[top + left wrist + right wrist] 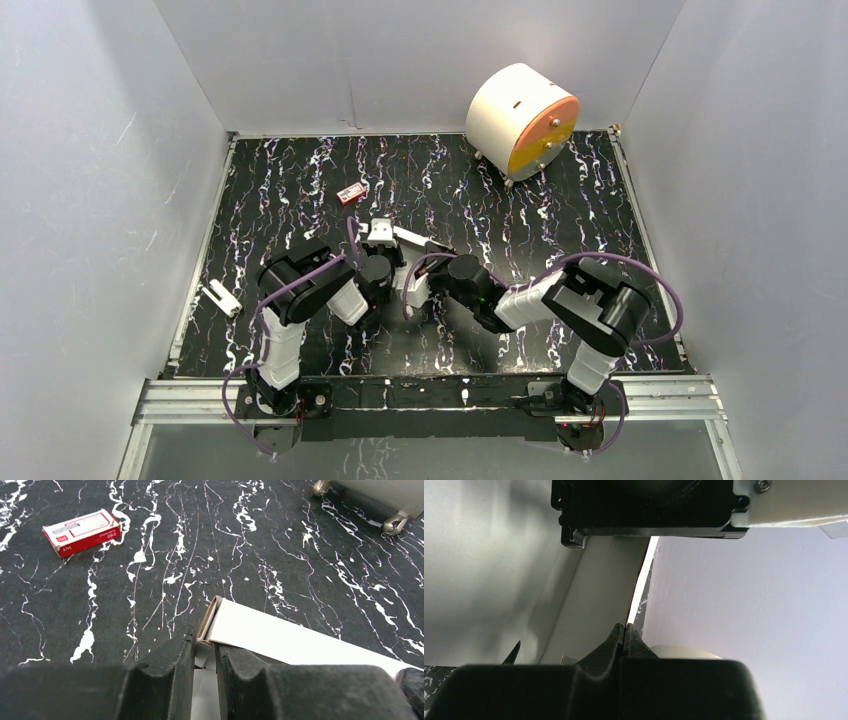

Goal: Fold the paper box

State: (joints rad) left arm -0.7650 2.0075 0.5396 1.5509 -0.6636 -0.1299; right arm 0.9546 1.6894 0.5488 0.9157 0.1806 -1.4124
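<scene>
Black, white-veined table [600,230] is enclosed by pale walls, and the paper box [383,233] is found near its middle, between the two arms. The left gripper [205,647] is clamped on a white flap beside a folded corner. The right gripper [624,630] is pressed together on what appears to be a thin panel edge. A crease is judged to be the step in hand. It is best made with one pinch fixed as an anchor while the other panel is swung slowly about the score line — thin card is easily buckled or torn if the grips are pulled apart.
</scene>
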